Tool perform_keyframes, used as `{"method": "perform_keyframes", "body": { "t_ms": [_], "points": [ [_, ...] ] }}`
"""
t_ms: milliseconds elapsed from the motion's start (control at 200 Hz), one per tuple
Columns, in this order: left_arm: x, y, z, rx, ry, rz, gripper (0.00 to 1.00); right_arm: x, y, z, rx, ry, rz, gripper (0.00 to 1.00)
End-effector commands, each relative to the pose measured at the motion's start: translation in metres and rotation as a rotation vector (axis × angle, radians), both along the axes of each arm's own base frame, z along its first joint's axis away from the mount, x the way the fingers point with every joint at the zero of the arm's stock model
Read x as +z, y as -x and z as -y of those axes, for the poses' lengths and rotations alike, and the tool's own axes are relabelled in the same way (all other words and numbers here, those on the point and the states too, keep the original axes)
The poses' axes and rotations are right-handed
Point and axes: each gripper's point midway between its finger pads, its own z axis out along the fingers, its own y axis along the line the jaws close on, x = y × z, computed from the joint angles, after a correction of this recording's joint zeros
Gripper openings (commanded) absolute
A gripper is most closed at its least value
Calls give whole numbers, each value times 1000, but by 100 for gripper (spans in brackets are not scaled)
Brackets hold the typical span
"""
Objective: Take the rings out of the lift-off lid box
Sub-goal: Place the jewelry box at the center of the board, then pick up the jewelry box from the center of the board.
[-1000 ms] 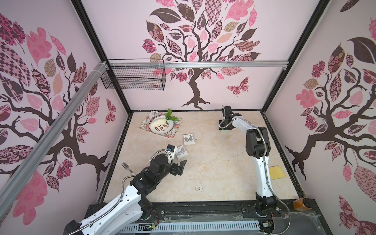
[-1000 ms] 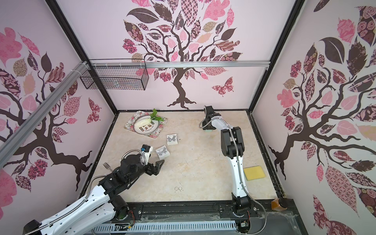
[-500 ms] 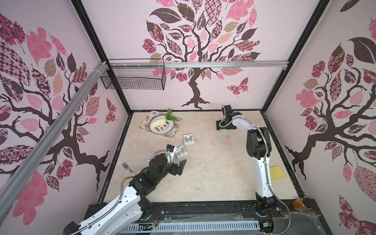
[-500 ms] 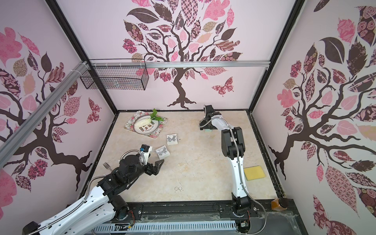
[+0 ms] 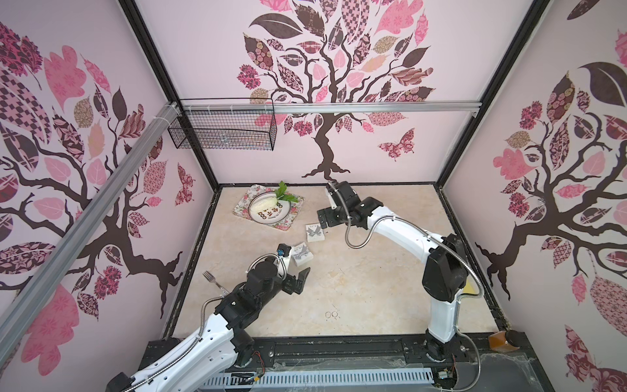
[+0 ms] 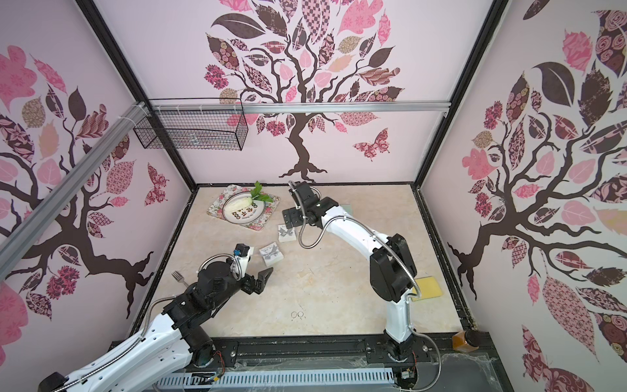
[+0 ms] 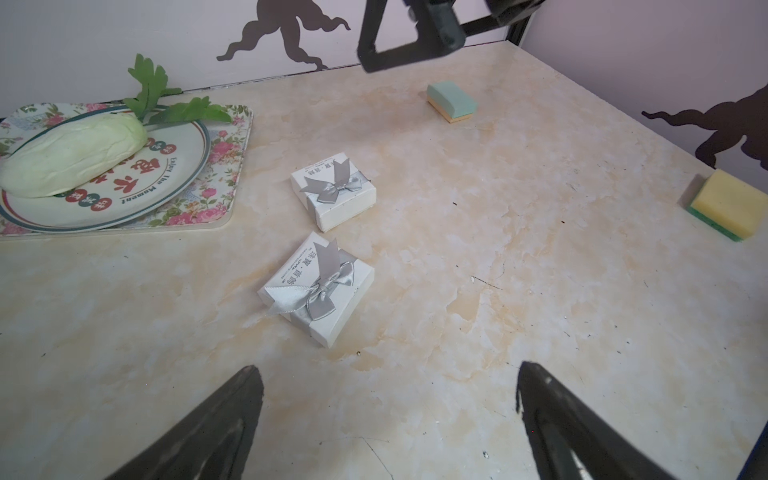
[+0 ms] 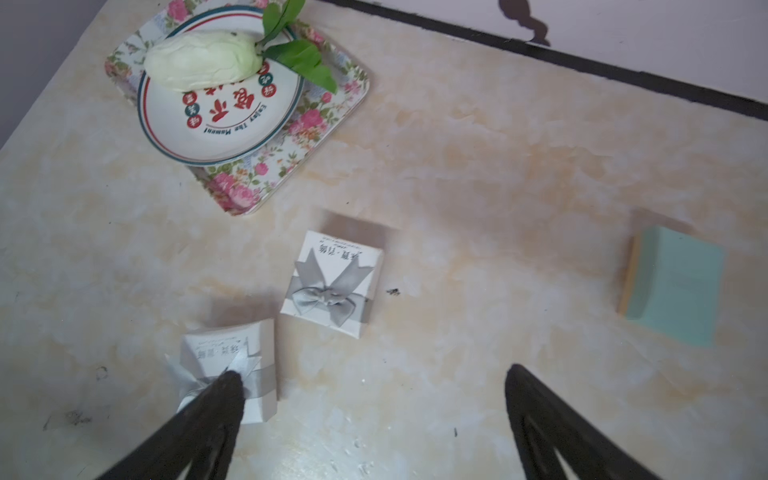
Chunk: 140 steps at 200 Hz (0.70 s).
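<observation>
The left gripper (image 7: 387,370) was found wide open and empty, the nearer bowed box (image 7: 318,289) lying just ahead of it, lid on. The right gripper (image 8: 372,372), likewise open and empty, was held near the farther box (image 8: 332,284). Two thin rings (image 5: 331,314) were noted on the table (image 5: 373,271) toward the front; the others were unseen.

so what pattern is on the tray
Pink roses and green leaves on a pale tray; clearest in the right wrist view.
</observation>
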Motion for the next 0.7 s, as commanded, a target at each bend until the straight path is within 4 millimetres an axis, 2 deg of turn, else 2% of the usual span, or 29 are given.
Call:
{"method": "perform_keyframes", "body": {
  "t_ms": [0,110,430,595,650,665,695],
  "points": [
    [-2,5,5,-55,11,37,98,-30,-13,-13,-67,0,-55,100],
    [0,9,6,-82,17,66,98,-49,-17,-32,-76,21,-78,100],
    [-3,12,6,-97,8,76,98,-97,-29,-57,-83,59,-137,100],
    [-2,12,7,-103,8,75,98,-124,-31,-62,-83,88,-170,100],
    [-2,12,6,-101,8,77,98,-124,-29,-63,-80,87,-174,100],
    [-2,12,6,-101,8,77,98,-142,-28,-61,-82,108,-195,100],
    [-2,12,6,-102,9,77,98,-148,-27,-61,-83,114,-205,100]
  ]
}}
